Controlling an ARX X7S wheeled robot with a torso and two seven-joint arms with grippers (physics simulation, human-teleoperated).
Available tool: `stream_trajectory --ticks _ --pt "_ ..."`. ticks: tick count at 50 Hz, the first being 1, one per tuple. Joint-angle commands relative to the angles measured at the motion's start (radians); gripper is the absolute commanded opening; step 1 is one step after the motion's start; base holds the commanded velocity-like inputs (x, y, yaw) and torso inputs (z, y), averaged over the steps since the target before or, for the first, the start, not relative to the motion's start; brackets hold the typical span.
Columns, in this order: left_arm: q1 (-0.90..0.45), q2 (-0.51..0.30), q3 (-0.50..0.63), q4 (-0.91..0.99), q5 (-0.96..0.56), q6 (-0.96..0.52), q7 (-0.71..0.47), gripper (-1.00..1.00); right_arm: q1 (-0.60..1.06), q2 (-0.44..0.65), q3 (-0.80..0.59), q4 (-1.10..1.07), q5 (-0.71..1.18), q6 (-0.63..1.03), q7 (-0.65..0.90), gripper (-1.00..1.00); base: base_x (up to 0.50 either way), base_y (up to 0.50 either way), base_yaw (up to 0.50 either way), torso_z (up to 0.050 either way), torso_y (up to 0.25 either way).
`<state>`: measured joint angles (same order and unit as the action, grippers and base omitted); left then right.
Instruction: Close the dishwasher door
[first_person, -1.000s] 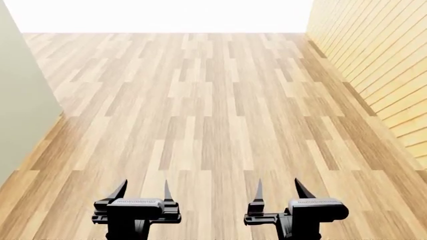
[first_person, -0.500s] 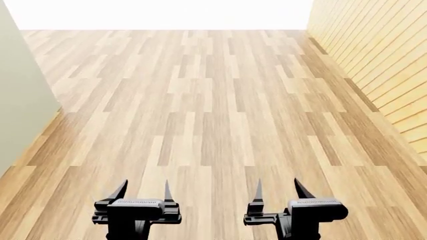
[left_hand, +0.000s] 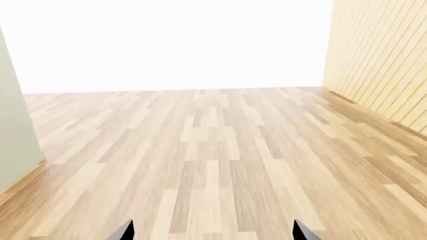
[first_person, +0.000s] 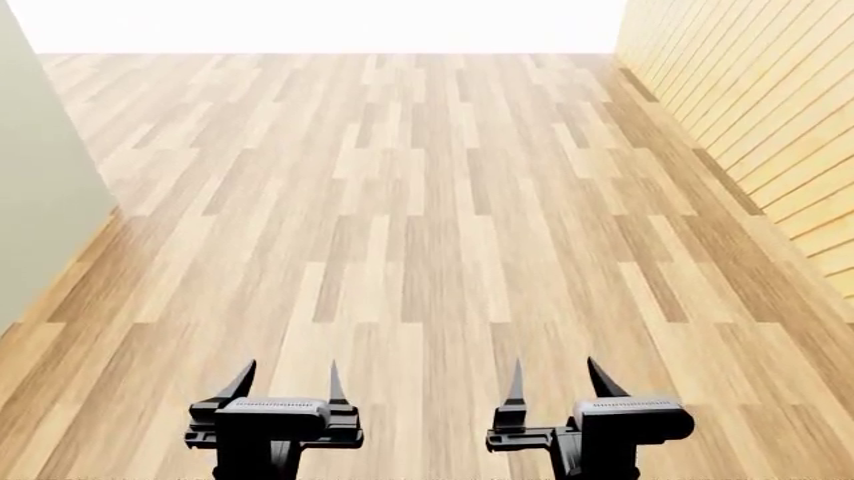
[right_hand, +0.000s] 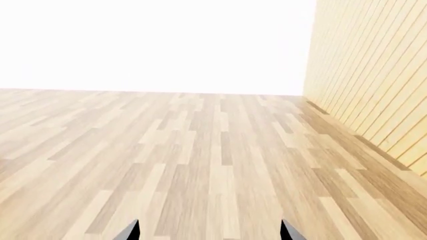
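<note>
The dishwasher door is out of view in every frame. My left gripper (first_person: 287, 383) hangs low at the front over bare wooden floor, open, nothing between its fingers. My right gripper (first_person: 561, 381) is beside it, also open and holding nothing. In the left wrist view only the two dark fingertips (left_hand: 125, 231) show, wide apart over the planks. The right wrist view likewise shows just the fingertips (right_hand: 288, 231), spread apart.
A wooden plank floor (first_person: 427, 200) stretches ahead. A pale grey-green wall or panel (first_person: 40, 200) stands at the left, and a slatted wooden wall (first_person: 761, 110) runs along the right. Beyond the floor's far end is blank white.
The view has dipped slightly: the floor's far edge and the left panel have slid slightly toward the frame edges. Both grippers keep their pose, open.
</note>
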<state>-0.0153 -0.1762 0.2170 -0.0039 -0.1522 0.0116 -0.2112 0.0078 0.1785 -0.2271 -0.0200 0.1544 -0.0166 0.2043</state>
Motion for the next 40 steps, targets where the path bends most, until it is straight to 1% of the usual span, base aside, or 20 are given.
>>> stream_trajectory --ticks 1,40 --pt "-0.001 -0.005 0.007 -0.002 -0.005 0.002 -0.005 1.00 0.002 0.005 -0.007 0.002 0.003 -0.002 0.006 1.00 0.00 0.00 0.00 -0.050 0.000" --pt "-0.003 -0.021 0.027 0.004 -0.021 0.001 -0.024 1.00 0.005 0.021 -0.028 0.005 0.013 -0.010 0.025 1.00 0.00 0.00 0.00 -0.050 0.000"
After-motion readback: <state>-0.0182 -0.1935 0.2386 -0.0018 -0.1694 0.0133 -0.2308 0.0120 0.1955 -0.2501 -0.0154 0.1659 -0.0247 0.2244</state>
